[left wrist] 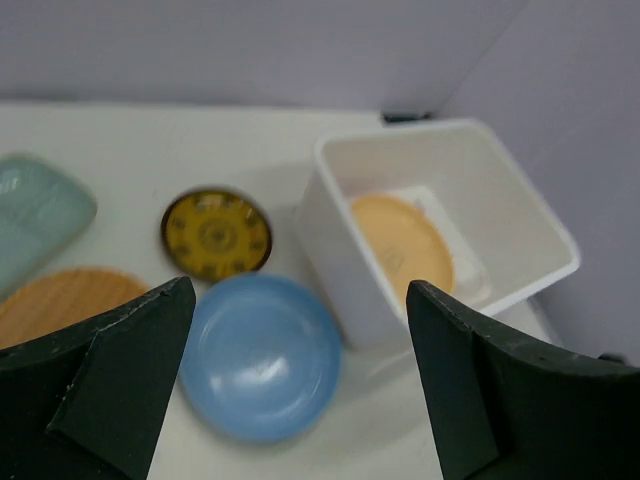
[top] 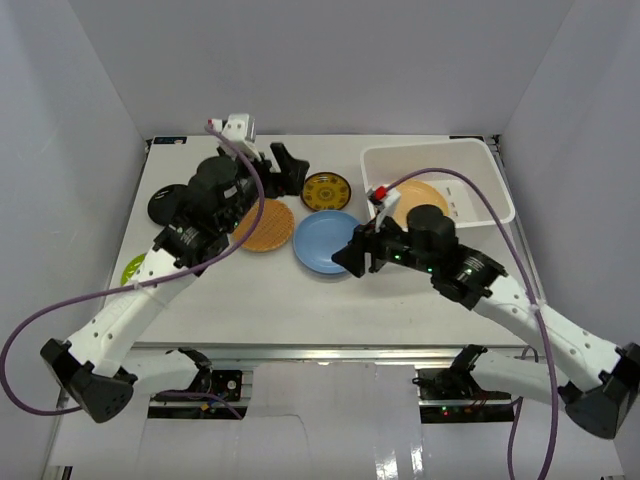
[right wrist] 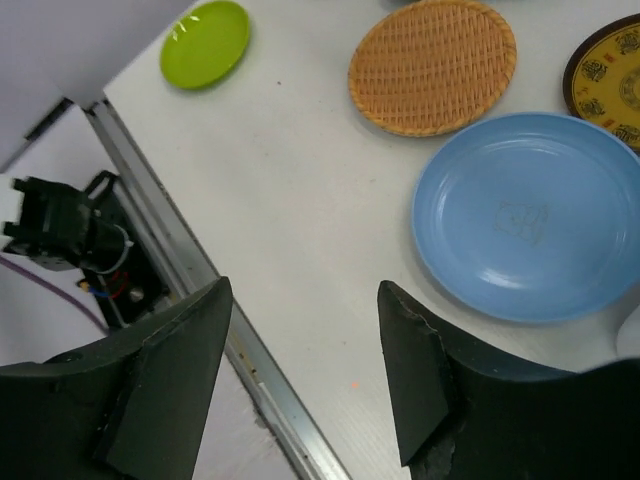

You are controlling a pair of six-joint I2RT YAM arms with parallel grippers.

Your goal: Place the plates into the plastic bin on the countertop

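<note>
The white plastic bin (top: 438, 158) stands at the back right with a tan plate (top: 412, 197) inside; both show in the left wrist view, bin (left wrist: 338, 262) and tan plate (left wrist: 400, 245). A blue plate (top: 322, 240) lies mid-table, also seen in both wrist views (left wrist: 262, 355) (right wrist: 530, 215). Near it are a woven orange plate (top: 268, 226) and a yellow-and-dark patterned plate (top: 327, 191). My left gripper (top: 288, 170) is open and empty, above the table behind the woven plate. My right gripper (top: 350, 256) is open and empty at the blue plate's near right edge.
A black plate (top: 163, 205) and a lime green plate (top: 133, 268) lie at the left, partly under my left arm. A mint-green dish (left wrist: 35, 215) shows at the left of the left wrist view. The table's metal front edge (right wrist: 250, 360) shows at the lower left of the right wrist view. White walls enclose the table.
</note>
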